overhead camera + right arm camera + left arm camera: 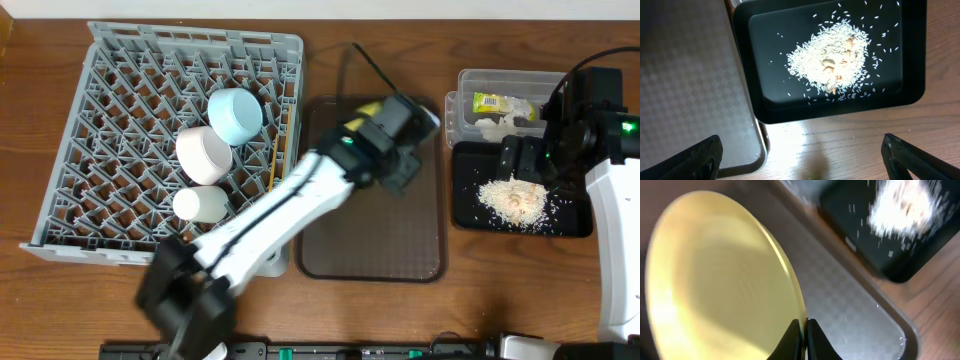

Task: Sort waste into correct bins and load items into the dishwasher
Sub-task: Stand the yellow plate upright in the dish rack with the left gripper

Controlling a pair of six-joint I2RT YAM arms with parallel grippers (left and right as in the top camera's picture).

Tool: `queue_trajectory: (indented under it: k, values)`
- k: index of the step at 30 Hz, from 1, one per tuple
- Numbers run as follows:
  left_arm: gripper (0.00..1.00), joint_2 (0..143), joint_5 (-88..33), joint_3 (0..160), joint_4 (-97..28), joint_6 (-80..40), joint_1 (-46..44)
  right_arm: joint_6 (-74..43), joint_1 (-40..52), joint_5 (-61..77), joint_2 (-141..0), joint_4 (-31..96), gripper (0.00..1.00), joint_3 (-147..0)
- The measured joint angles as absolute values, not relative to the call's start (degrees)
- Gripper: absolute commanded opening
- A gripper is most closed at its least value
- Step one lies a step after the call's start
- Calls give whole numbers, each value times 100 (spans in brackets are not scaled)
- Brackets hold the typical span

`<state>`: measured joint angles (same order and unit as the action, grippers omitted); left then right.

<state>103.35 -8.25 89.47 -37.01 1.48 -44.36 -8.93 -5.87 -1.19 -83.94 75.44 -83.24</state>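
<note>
plate [725, 280] is yellow and tilted up on edge. the left gripper [804, 332] pinches its rim, fingers closed thin on it. the left arm [290, 200] reaches long from the near table edge, past the corner of the rack [130, 120] and out over the brown tray [400, 250]. the right gripper [801, 145] hangs over the black tray [890, 95], fingers spread wide, holding nothing.

from above, the plate is only a small yellow bit behind the left wrist. the left wrist view shows most of its face, blurred. only the top view shows the blue bowl [235, 115], white bowl [205, 152], cup [200, 204] and chopsticks [273, 160] in the rack, and the wrapper [493, 102] and tissue [495, 127] in the tub [510, 74]. the right wrist view shows the rice [832, 60] best, heaped in the black tray.

the black tray lies just beside the brown tray's right edge. rows of pegs show all round the bowls and cup.
</note>
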Motion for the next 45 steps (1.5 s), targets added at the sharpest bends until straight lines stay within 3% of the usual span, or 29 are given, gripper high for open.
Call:
queue_trajectory:
  k: [13,27,34,45]
  values:
    - [6,8930,-1577,8947,-3601,-56,-2919,-893,-587,-119,-8394,7550,99,-8324]
    - [6,8899,-4779,8947,-3548,-926,-722,-893,-587,-108,-8394,7559,99,-8324]
    - [6,9255,-5994,8947,-3551,-1015,-228,-893,-587,-108,-8394,7579,99,-8324]
    - [6,10110,-6401,8947,-3562,-1055,-1,-893,-587,-106,-8394,7588,99,-8324]
